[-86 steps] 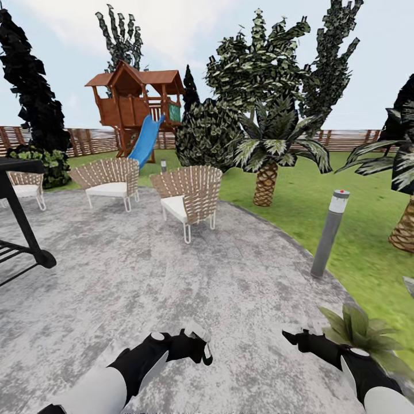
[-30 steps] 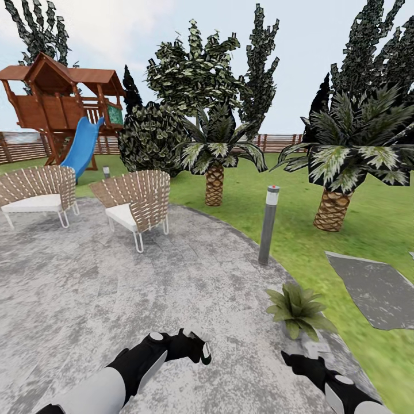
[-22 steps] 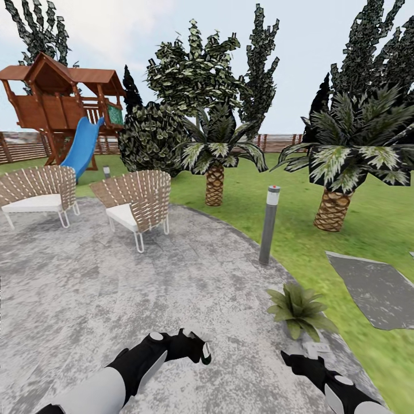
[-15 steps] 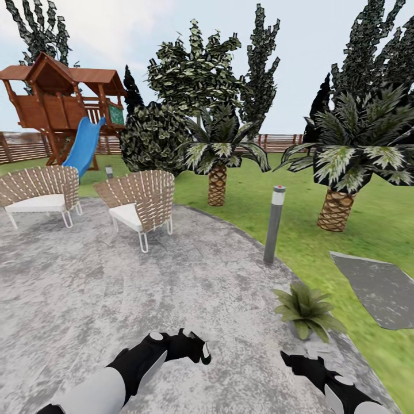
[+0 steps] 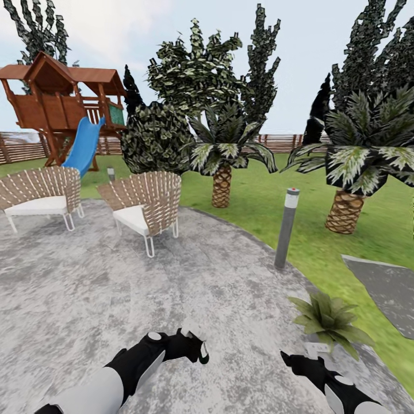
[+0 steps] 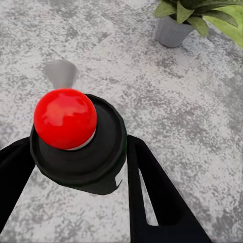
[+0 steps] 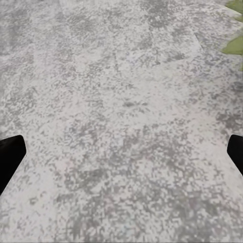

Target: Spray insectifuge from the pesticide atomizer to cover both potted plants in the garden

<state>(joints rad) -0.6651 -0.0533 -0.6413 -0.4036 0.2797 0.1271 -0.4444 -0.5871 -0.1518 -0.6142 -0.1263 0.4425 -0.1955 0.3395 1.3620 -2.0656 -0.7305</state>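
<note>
Pesticide atomizer [image 6: 78,144] sits clamped between the two dark fingers of the left gripper [image 5: 192,346], its red-dotted head facing the wrist camera and its body held above the paved patio [image 5: 144,287]. The right gripper [image 5: 294,361] hovers low over bare paving with its fingers spread wide and nothing between them. One potted plant [image 5: 328,315] stands in its small grey pot at the patio's curved edge, just ahead of the right gripper and well apart from the atomizer; beyond it lies lawn [image 5: 322,247]. A grey lamp post [image 5: 286,228] rises at the same edge, farther out. Two wicker chairs [image 5: 146,207] occupy the far left part of the paving, leaving a wide open stretch of stone between them and the arms. A second plant cannot be made out.
</note>
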